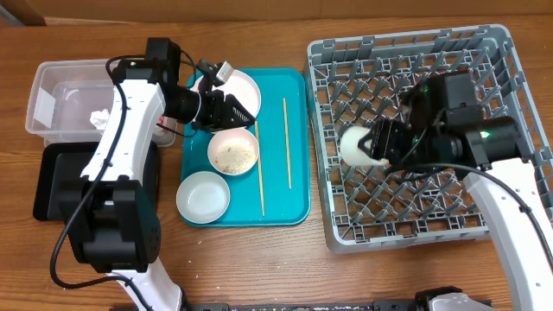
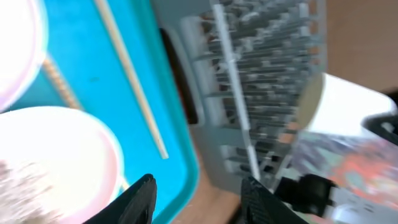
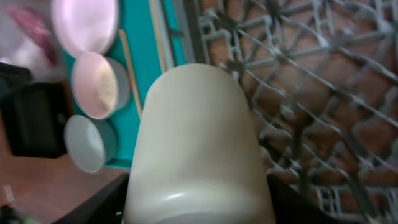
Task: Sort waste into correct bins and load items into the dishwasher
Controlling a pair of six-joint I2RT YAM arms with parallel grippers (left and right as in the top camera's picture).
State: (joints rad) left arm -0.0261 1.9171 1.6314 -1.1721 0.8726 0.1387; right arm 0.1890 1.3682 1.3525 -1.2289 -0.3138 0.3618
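My right gripper (image 1: pixel 370 145) is shut on the small white cup (image 1: pixel 352 144) and holds it on its side over the left part of the grey dish rack (image 1: pixel 484 60). The cup fills the right wrist view (image 3: pixel 196 143). My left gripper (image 1: pixel 244 111) is open and empty, hovering over the white plate (image 1: pixel 248 85) on the teal tray (image 1: pixel 298 203). The white bowl (image 1: pixel 233 154) holds rice scraps. The grey-green bowl (image 1: pixel 204 197) sits in front of it. Two chopsticks (image 1: pixel 260 173) (image 1: pixel 288 142) lie on the tray. Tissue (image 1: pixel 99 117) lies in the clear tub (image 1: pixel 52 82).
The black tray (image 1: pixel 52 186) lies in front of the clear tub at the far left. A blurred red wrapper (image 3: pixel 28 25) shows near the left arm. In the left wrist view the open jaws (image 2: pixel 198 186) hang above the tray's edge and bare wood.
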